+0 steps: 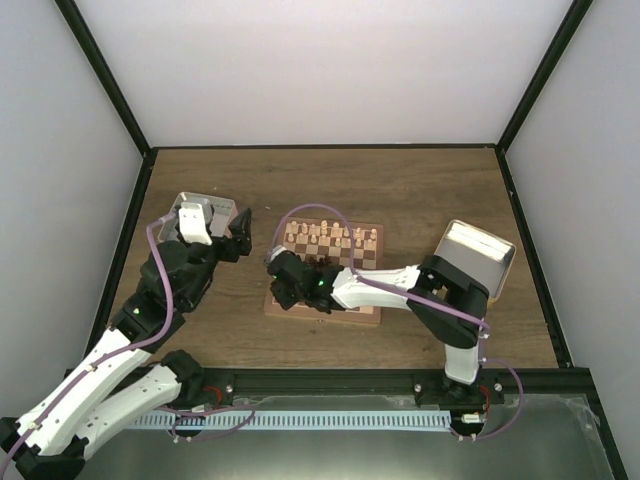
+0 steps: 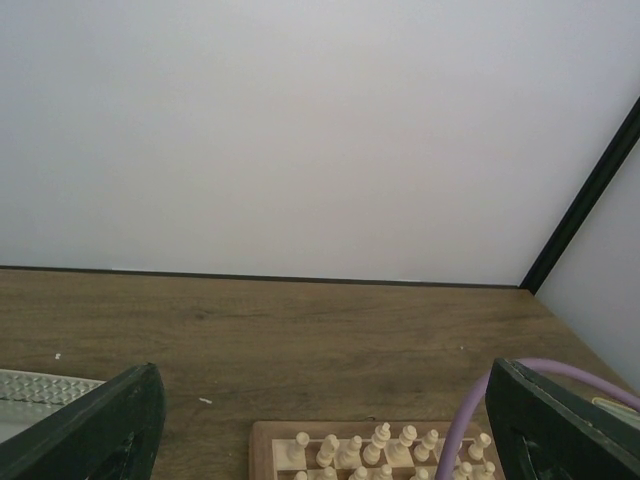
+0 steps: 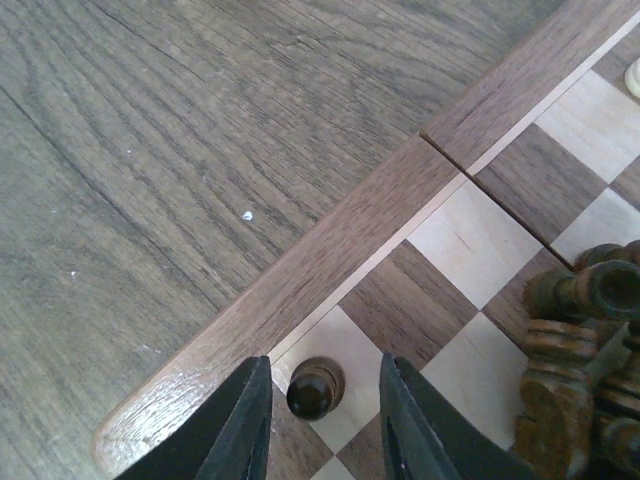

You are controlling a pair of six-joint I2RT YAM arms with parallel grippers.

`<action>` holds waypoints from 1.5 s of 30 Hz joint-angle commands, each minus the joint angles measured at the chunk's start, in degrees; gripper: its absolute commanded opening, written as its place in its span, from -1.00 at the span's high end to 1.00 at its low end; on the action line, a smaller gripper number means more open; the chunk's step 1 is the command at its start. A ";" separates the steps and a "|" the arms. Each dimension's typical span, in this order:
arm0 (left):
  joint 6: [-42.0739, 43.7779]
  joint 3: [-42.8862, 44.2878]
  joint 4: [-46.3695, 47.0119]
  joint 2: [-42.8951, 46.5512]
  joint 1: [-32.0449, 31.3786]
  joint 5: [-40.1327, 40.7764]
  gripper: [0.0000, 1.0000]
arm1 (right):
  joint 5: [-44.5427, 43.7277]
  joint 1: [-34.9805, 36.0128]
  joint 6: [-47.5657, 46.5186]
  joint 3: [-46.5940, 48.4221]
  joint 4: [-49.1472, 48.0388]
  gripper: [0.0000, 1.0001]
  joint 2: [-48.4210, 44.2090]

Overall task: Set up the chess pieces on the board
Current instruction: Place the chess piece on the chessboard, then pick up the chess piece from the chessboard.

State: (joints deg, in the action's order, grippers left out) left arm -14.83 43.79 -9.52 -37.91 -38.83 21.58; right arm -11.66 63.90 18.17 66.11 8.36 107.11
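1. My right gripper (image 3: 325, 372) is down over the near left corner of the board (image 3: 350, 240). Its jaws stand narrowly apart.
2. Between them is one dark pawn (image 3: 315, 388), upright on a light square just inside the brown border. I see a thin gap on each side of it, so I am around it and not gripping it.
3. A cluster of other dark pieces (image 3: 580, 340) crowds together on squares near that pawn. Some of them look tilted.
4. The pale pieces (image 1: 330, 235) stand in rows along the far side of the board.
5. My left gripper (image 2: 322, 370) is spread wide and holds nothing. It hangs over the table (image 1: 400, 190), beside the left metal tray (image 1: 185, 200) and left of the board.
6. A second metal tray (image 1: 480, 255) lies to the right of the board.
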 commanded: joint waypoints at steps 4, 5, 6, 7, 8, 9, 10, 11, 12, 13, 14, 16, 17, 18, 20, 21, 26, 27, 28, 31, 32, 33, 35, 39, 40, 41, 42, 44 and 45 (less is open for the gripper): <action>0.46 -0.11 0.73 0.59 0.18 0.00 -0.79 | -1.21 0.18 4.00 3.92 3.60 0.22 -7.33; 0.40 -0.19 0.81 0.62 0.16 0.03 -0.79 | -1.78 0.17 4.86 3.94 4.19 0.18 -8.29; 0.36 -0.13 0.75 0.54 0.11 -0.07 -0.79 | -2.39 0.16 5.89 3.90 5.01 0.14 -9.24; 0.25 -0.11 0.73 0.60 0.16 -0.13 -0.79 | -3.46 0.17 7.11 3.79 5.96 0.11 -10.16; 0.17 -0.22 0.73 0.56 0.16 -0.18 -0.79 | -4.79 0.11 8.42 3.58 7.09 0.08 -11.20; 0.03 -0.27 0.73 0.56 0.16 -0.20 -0.79 | -6.18 0.04 9.97 3.33 8.53 0.07 -12.12; -0.08 -0.27 0.73 0.55 0.16 -0.29 -0.79 | -7.35 -0.34 11.19 2.84 10.04 0.06 -13.05; -0.18 -0.35 0.77 0.50 0.16 -0.38 -0.79 | -8.06 -0.77 12.85 2.48 11.72 0.06 -13.99; -0.26 -0.47 0.86 0.51 0.16 -0.43 -0.79 | -8.60 -1.37 14.63 1.91 13.66 0.07 -14.86; -0.33 -0.63 0.93 0.41 0.16 -0.49 -0.79 | -8.91 -2.23 16.42 1.26 15.54 0.07 -15.80; -0.41 -0.69 1.10 0.27 0.20 -0.57 -0.79 | -8.94 -3.24 18.23 0.58 17.51 0.08 -16.75; -0.51 -0.88 1.37 0.11 0.16 -0.76 -0.79 | -7.84 -5.74 21.09 -1.31 20.84 0.11 -18.64; -0.55 -1.01 1.55 0.05 0.16 -0.83 -0.79 | -6.85 -7.00 21.95 -2.32 22.09 0.13 -19.54; -0.55 -1.10 1.73 -0.11 0.18 -1.04 -0.79 | -5.80 -8.17 22.24 -3.41 22.91 0.15 -20.53; -0.63 -1.26 1.92 -0.39 0.16 -1.18 -0.79 | -2.63 -10.14 20.71 -6.20 23.26 0.23 -22.80; -0.64 -1.25 1.91 -0.49 0.16 -1.22 -0.79 | -0.32 -10.99 18.67 -7.31 22.87 0.26 -23.74; -0.73 -1.44 2.04 -1.03 0.16 -1.59 -0.79 | 7.14 -14.67 7.10 -11.36 23.19 0.31 -26.57; -0.79 -1.43 2.12 -1.13 0.16 -1.69 -0.80 | 7.90 -15.10 5.20 -12.03 23.19 0.31 -26.82; -0.81 -1.43 2.20 -1.30 0.19 -1.77 -0.80 | 8.75 -15.62 3.55 -12.72 23.21 0.30 -26.74; -0.98 -1.51 2.38 -1.73 0.16 -1.94 -0.80 | 8.84 -16.10 -0.12 -13.72 23.07 0.30 -25.40; -0.98 -1.51 2.40 -1.87 0.22 -2.03 -0.80 | 8.46 -16.23 -0.79 -13.56 23.10 0.30 -24.64; -0.99 -1.47 2.42 -2.02 0.18 -2.13 -0.80 | 8.42 -16.25 -1.39 -13.35 22.99 0.31 -23.87; -0.91 -1.47 2.40 -2.10 0.23 -2.11 -0.80 | 8.31 -16.27 -2.72 -12.93 22.48 0.33 -22.16; -0.74 -1.31 2.08 -2.13 0.21 -1.76 -0.80 | 7.27 -16.24 -4.07 -11.98 22.30 0.36 -19.17; -0.73 -1.34 2.05 -2.14 0.21 -1.59 -0.80 | 6.76 -16.33 -4.23 -11.78 22.50 0.36 -18.44; -0.65 -1.36 2.02 -2.10 0.16 -1.57 -0.80 | 6.03 -16.27 -4.20 -11.53 22.60 0.37 -17.83; -0.64 -1.34 2.03 -2.22 0.20 -1.50 -0.80 | 5.41 -16.32 -4.20 -11.34 22.62 0.36 -17.21; -0.64 -1.34 2.12 -2.33 0.21 -1.50 -0.80 | 3.88 -16.35 -4.04 -10.99 22.45 0.36 -16.29; -0.64 -1.36 2.21 -2.46 0.19 -1.46 -0.80 | 3.12 -16.31 -3.90 -10.81 22.14 0.36 -15.93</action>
State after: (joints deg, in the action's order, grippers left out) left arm -15.38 42.87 -8.67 -40.18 -38.83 20.08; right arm -4.99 48.07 15.42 52.73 30.89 89.97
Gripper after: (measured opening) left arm 0.899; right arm 0.319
